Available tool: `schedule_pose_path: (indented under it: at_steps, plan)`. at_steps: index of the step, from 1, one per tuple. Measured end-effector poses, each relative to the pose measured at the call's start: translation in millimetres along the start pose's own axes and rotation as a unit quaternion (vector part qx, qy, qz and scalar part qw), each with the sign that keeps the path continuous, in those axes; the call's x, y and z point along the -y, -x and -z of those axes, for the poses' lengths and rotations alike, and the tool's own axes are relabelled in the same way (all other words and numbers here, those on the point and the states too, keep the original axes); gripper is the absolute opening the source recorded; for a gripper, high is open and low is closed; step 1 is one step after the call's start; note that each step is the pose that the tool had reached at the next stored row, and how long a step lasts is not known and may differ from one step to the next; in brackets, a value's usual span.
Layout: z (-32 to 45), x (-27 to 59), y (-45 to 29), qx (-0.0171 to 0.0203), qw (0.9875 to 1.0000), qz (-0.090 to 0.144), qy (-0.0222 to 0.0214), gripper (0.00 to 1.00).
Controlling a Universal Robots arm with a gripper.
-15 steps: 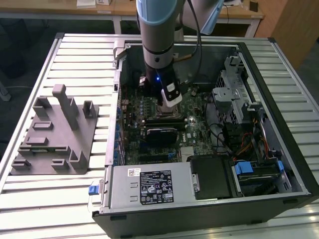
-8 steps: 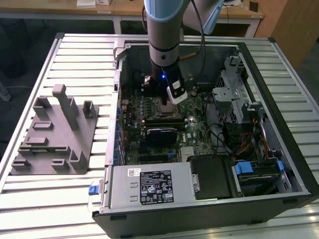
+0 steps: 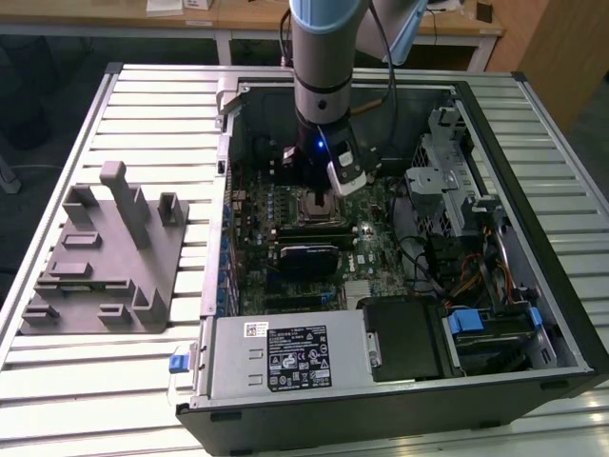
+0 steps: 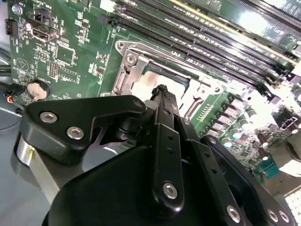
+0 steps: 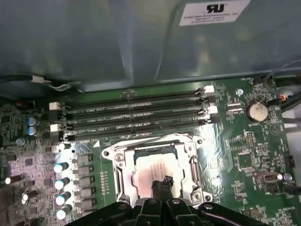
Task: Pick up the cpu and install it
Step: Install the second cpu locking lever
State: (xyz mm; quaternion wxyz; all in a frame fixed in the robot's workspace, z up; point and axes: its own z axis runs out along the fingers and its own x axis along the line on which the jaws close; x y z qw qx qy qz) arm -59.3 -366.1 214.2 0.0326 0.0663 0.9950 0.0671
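Pincer (image 5: 162, 186) sits low over the cpu (image 5: 153, 170) in its socket (image 5: 155, 167); grip state unclear.

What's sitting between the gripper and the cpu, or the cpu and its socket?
Nothing visible. In the first wrist view the gripper is right over the cpu, which lies inside the socket frame; no cable or part crosses it.

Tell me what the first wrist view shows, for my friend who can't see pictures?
A black robot gripper reaches down over a silvery-beige square cpu lying inside the shiny metal-framed socket of a green motherboard. Beyond the socket run four long dark memory slots, and past them rises the grey metal wall of the computer case.
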Motion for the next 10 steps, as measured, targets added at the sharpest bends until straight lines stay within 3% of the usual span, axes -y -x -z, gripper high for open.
schedule_pose_path:
  at_steps: [3, 10]
  plan:
    - [-0.9, -5.1, -0.2, -0.0018, 1.0000, 0.000, -0.0003, 0.11]
    - [-1.0, -5.3, 0.3, -0.0027, 1.0000, 0.000, -0.0004, 0.11]
